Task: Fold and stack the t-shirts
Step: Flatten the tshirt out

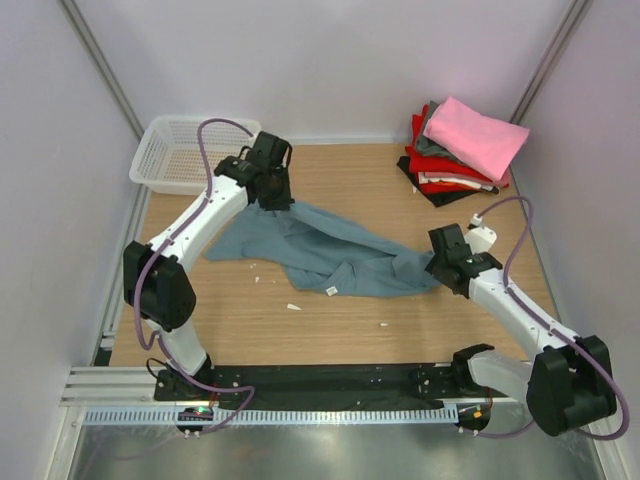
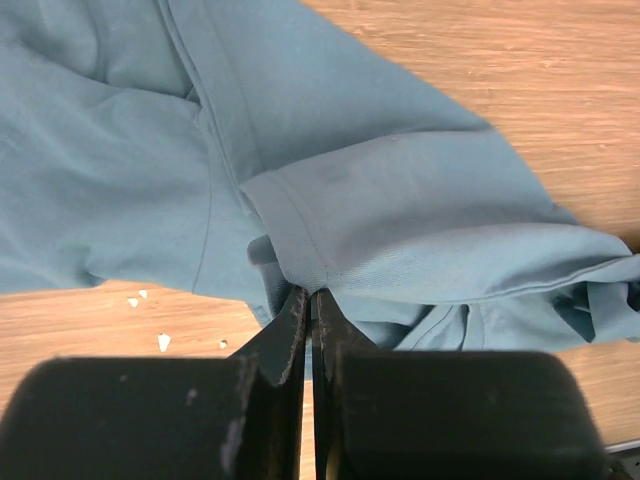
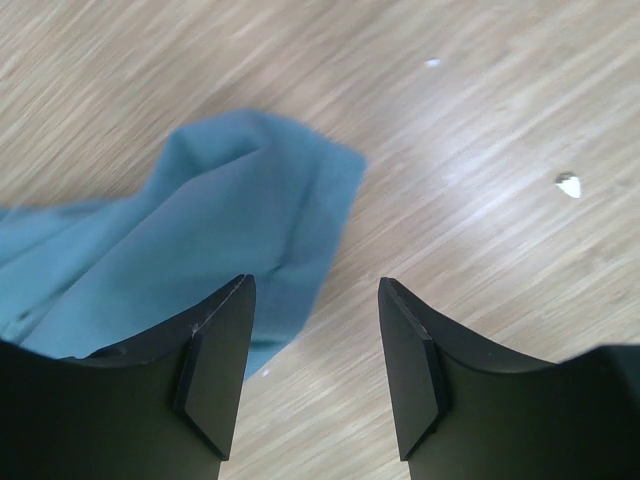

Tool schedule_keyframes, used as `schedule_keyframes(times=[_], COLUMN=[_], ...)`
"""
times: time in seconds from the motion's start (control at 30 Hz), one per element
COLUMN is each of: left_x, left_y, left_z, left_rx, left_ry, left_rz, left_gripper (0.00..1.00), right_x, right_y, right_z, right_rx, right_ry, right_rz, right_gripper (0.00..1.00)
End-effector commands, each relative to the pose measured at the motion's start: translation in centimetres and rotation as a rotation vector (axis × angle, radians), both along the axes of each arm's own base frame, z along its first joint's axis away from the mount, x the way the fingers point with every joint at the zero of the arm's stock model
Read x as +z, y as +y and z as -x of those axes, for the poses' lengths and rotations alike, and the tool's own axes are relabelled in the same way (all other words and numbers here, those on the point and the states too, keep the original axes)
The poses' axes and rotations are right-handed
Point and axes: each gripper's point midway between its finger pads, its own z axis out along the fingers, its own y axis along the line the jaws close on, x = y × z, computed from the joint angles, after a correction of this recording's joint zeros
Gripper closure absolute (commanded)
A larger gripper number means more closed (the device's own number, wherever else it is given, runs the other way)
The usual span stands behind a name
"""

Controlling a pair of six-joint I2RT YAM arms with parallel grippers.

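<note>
The step in hand looks like spreading the teal t-shirt (image 1: 320, 255) flat before any fold, since it lies crumpled on the table (image 1: 330, 330) between the 2 arms. The left pincer (image 2: 308, 300) is closed tight on a hemmed edge of the cloth, and the rest of the shirt fans out ahead of its tips and to both sides. The right pincer (image 3: 312, 300) is open, its 2 jaws apart and holding nothing. A corner of the shirt lies below it, mostly under the jaw on the left of the wrist view and reaching partly into the gap, with bare wood under the other jaw. Whether its tips touch the table cannot be told. The next move probably calls for the right pincer to shift over that corner, come down and close on it, so both arms can pull the shirt taut. The stack of folded shirts (image 1: 465, 150), pink on top, sits well beyond the right pincer.
</note>
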Motion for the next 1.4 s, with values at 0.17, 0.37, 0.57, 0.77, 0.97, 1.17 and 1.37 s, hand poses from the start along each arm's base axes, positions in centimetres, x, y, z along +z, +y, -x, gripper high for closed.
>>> schedule_keyframes(times=[0.17, 0.37, 0.57, 0.77, 0.97, 1.17, 1.37], left_x=[0.2, -0.3, -0.6, -0.7, -0.3, 9.2, 22.3], left_y=[0.7, 1.1, 1.4, 1.9, 2.2, 4.3, 8.4], left_z=[-0.3, -0.3, -0.4, -0.7, -0.7, 1.3, 6.7], left_rx=[-0.013, -0.007, -0.001, 0.013, 0.025, 0.062, 0.126], left_ry=[-0.006, 0.005, 0.012, 0.017, 0.006, -0.182, -0.455], left_rz=[0.03, 0.023, 0.021, 0.024, 0.026, 0.049, 0.109], left_gripper=[1.0, 1.0, 1.0, 1.0, 1.0, 1.0, 1.0], right_x=[-3.0, -5.3, -6.6, -7.3, -5.6, 7.1, 24.0], right_y=[-2.3, -1.9, -1.9, -1.8, -2.3, -4.1, -4.8], right_z=[-0.7, -1.7, -2.2, -2.2, -2.6, -5.0, -4.0], right_rx=[-0.077, -0.072, -0.073, -0.063, -0.069, -0.042, -0.015], right_ry=[-0.031, -0.014, 0.009, 0.014, -0.017, -0.229, -0.517], right_rz=[-0.236, -0.314, -0.331, -0.366, -0.34, -0.233, -0.168], right_gripper=[0.43, 0.43, 0.49, 0.89, 0.99, 0.99, 0.99])
